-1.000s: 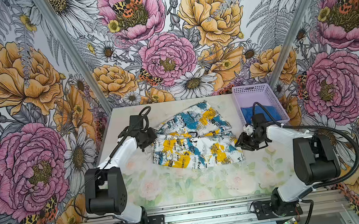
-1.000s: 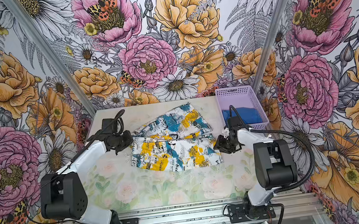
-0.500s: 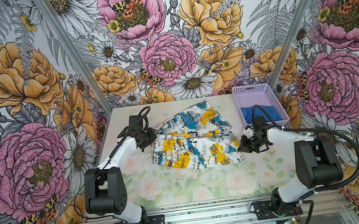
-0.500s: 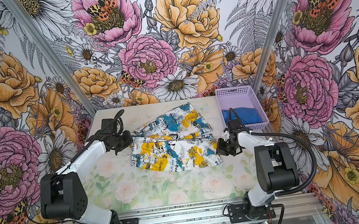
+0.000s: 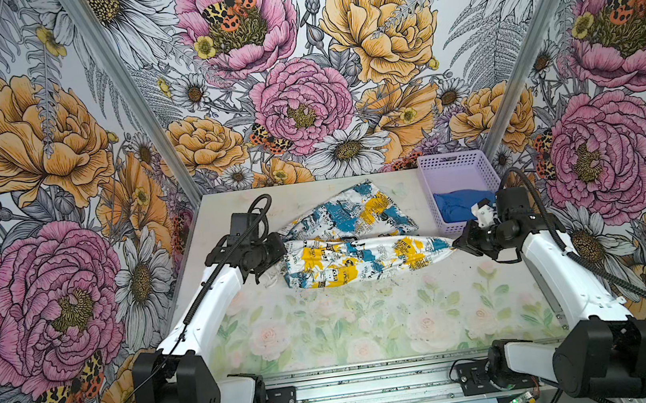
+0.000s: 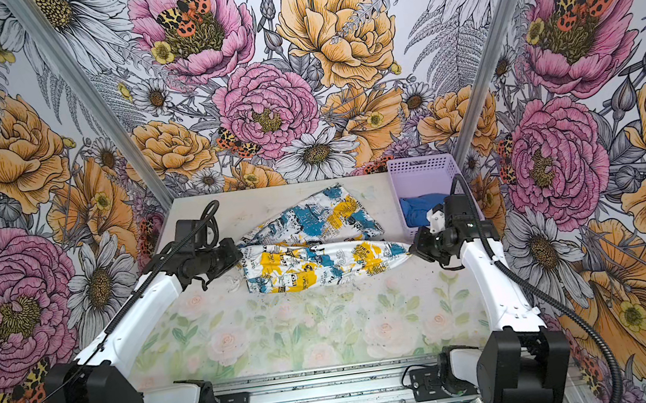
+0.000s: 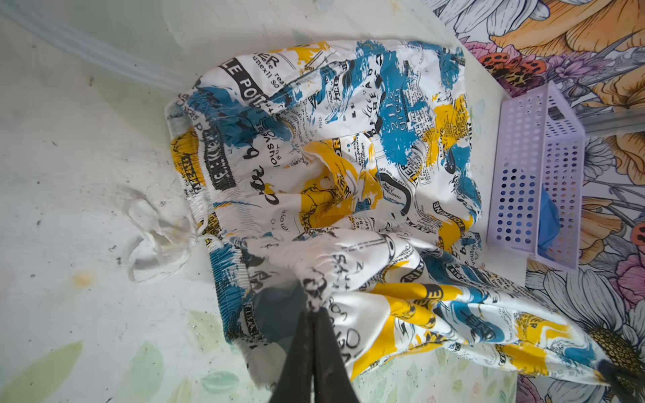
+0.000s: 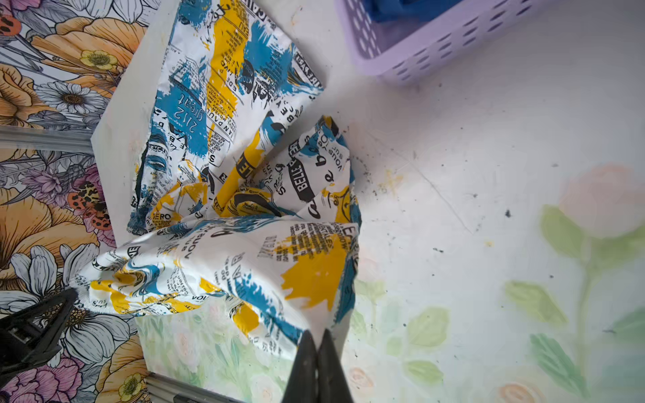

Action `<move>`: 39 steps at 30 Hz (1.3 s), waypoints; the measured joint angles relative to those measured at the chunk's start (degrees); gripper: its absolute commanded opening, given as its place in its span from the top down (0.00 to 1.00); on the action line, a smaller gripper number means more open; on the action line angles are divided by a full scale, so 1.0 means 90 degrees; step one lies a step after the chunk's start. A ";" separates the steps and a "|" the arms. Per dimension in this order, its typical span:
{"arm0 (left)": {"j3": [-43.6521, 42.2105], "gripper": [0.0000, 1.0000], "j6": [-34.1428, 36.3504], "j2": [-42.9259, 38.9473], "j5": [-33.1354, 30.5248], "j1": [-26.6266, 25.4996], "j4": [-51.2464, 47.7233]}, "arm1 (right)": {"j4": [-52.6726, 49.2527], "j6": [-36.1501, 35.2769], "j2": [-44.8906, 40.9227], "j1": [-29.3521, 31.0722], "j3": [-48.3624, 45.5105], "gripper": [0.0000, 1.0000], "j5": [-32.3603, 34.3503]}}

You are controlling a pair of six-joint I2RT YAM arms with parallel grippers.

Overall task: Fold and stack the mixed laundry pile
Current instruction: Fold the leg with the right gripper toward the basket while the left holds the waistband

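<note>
- left gripper (image 5: 284, 254) clamped tight on the waistband end of the printed garment (image 5: 361, 257)
- right gripper (image 5: 455, 241) clamped tight on its opposite end
- cloth stretched between them, mid-frame; far half lies flat on the surface (image 5: 349, 325)
- blue T-shirt (image 5: 456, 205) inside lavender basket (image 5: 453, 163), right of centre

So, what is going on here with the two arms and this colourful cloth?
Two robot arms are working on laundry. The left gripper and the right gripper are each shut on one end of the printed shorts, pulling the near half taut over the table. The blue shirt lies in the purple basket, not yet folded.
</note>
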 measured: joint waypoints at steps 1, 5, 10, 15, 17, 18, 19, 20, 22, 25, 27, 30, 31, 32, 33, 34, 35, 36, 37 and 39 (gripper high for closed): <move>0.0000 1.00 -0.0002 0.0066 0.0017 -0.0051 0.0058 | -0.0070 -0.0039 0.0066 -0.0049 0.0029 1.00 0.0002; 0.0117 1.00 0.0036 0.0707 0.0095 -0.0223 0.0476 | -0.0163 -0.0175 0.0566 -0.0066 0.0182 1.00 -0.0002; 0.0733 0.38 0.0372 0.1824 0.0175 -0.0301 0.0882 | -0.0151 -0.0342 0.1141 -0.0066 0.0435 1.00 0.0000; 0.0316 0.28 0.0678 0.1399 0.0255 -0.0046 0.1149 | -0.0134 -0.0410 0.1209 -0.0066 0.0500 1.00 -0.0002; -0.0124 0.30 0.0767 0.0979 0.0362 0.0131 0.1236 | -0.0134 -0.0413 0.1209 -0.0066 0.0500 1.00 -0.0005; -0.0328 0.31 0.0811 0.0804 0.0413 0.0199 0.1270 | -0.0131 -0.0413 0.1207 -0.0066 0.0500 1.00 -0.0005; -0.0525 0.31 0.0852 0.0656 0.0483 0.0231 0.1280 | -0.0131 -0.0413 0.1209 -0.0066 0.0500 1.00 -0.0005; -0.0658 0.32 0.0874 0.0568 0.0549 0.0214 0.1297 | -0.0131 -0.0413 0.1209 -0.0066 0.0500 1.00 -0.0005; -0.0923 0.34 0.0950 0.0461 0.0695 0.0022 0.1314 | -0.0129 -0.0413 0.1207 -0.0066 0.0500 1.00 -0.0007; -0.1173 0.38 0.0998 0.0449 0.0843 -0.0313 0.1319 | -0.0129 -0.0413 0.1209 -0.0066 0.0500 1.00 -0.0019; -0.1285 0.41 0.1018 0.0452 0.0906 -0.0415 0.1316 | -0.0126 -0.0413 0.1209 -0.0066 0.0500 1.00 -0.0049; -0.1292 0.43 0.1044 0.0554 0.0925 -0.0440 0.1365 | -0.0109 -0.0413 0.1209 -0.0066 0.0500 1.00 -0.0058; -0.1282 0.43 0.1076 0.0610 0.0928 -0.0454 0.1370 | -0.0104 -0.0413 0.1209 -0.0066 0.0500 1.00 -0.0063; -0.1273 0.44 0.1120 0.0678 0.0928 -0.0469 0.1382 | -0.0104 -0.0413 0.1209 -0.0066 0.0500 1.00 -0.0078; -0.1258 0.44 0.1154 0.0750 0.0930 -0.0491 0.1392 | -0.0097 -0.0410 0.1209 -0.0066 0.0500 1.00 -0.0090; -0.1243 0.44 0.1183 0.0816 0.0930 -0.0517 0.1389 | -0.0090 -0.0413 0.1209 -0.0066 0.0500 1.00 -0.0100; -0.1226 0.44 0.1205 0.0884 0.0928 -0.0544 0.1392 | -0.0085 -0.0413 0.1209 -0.0066 0.0500 1.00 -0.0102; -0.1217 0.44 0.1234 0.0940 0.0925 -0.0573 0.1392 | -0.0087 -0.0413 0.1209 -0.0066 0.0500 1.00 -0.0102; -0.1217 0.43 0.1256 0.0971 0.0925 -0.0576 0.1389 | -0.0087 -0.0413 0.1209 -0.0066 0.0500 1.00 -0.0104; -0.1217 0.42 0.1304 0.1001 0.0918 -0.0595 0.1387 | -0.0087 -0.0413 0.1209 -0.0066 0.0500 1.00 -0.0104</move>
